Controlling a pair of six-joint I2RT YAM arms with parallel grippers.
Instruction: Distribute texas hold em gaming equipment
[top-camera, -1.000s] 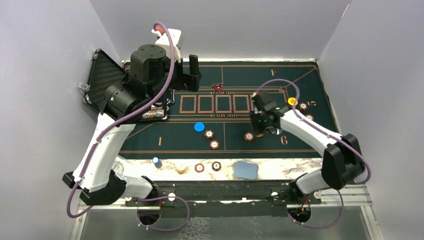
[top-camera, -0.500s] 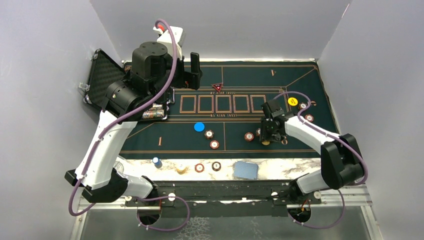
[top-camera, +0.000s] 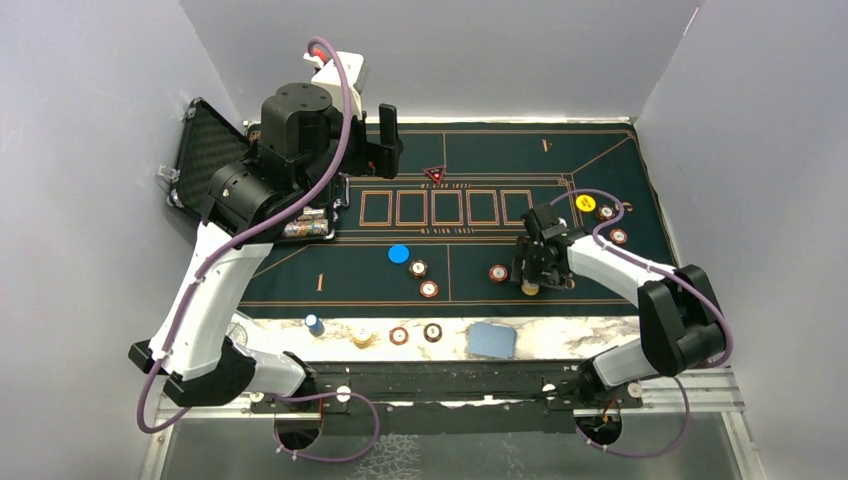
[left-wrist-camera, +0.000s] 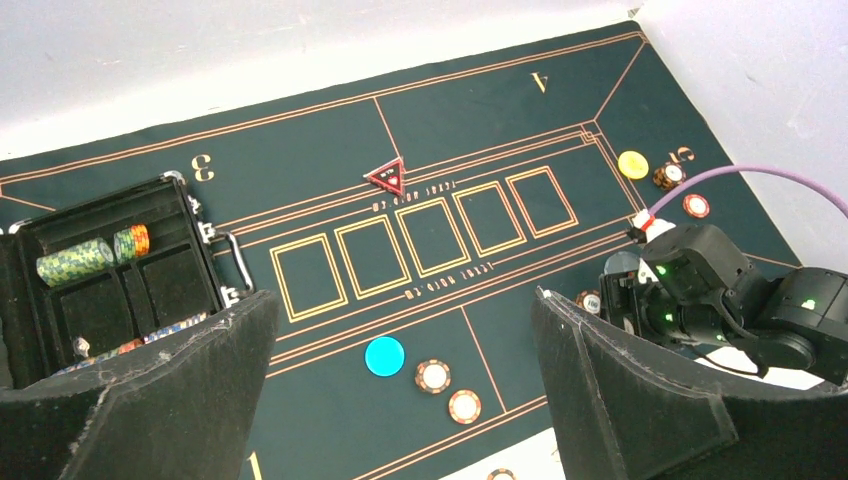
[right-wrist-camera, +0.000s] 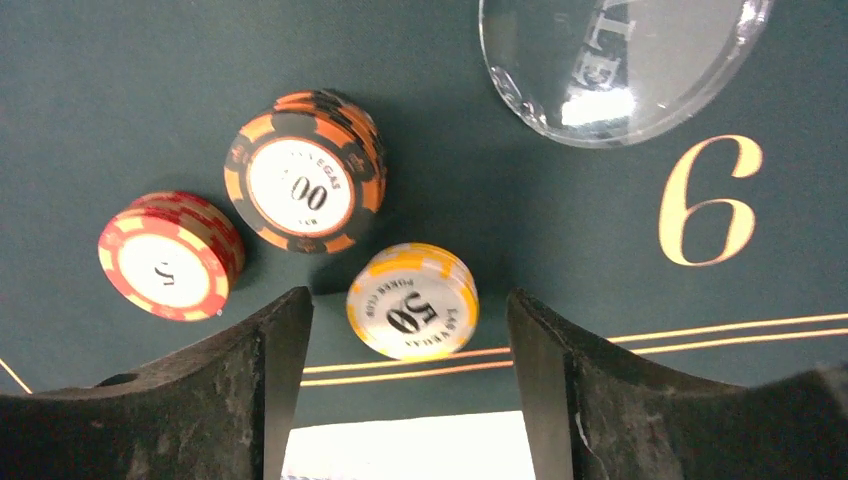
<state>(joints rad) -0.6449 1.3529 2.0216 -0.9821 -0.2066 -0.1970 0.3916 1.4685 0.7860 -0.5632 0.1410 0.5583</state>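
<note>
Yellow chip stack (right-wrist-camera: 412, 300) just within the gap of the open right pincer (right-wrist-camera: 404, 296)

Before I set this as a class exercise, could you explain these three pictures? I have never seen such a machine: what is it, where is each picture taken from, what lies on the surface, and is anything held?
The machine is two robot arms bolted side by side. One picture looks down from above. The other two come from a camera on each wrist, with that arm's dark fingers at the bottom.

A green felt poker mat carries chips, a blue disc, a yellow disc and a red triangular marker. Blue-backed cards lie near the arms, and a black case stands open at the left.

The left gripper is open and empty. The right gripper is open too, with a yellow 50 chip between its fingers, not gripped.
</note>
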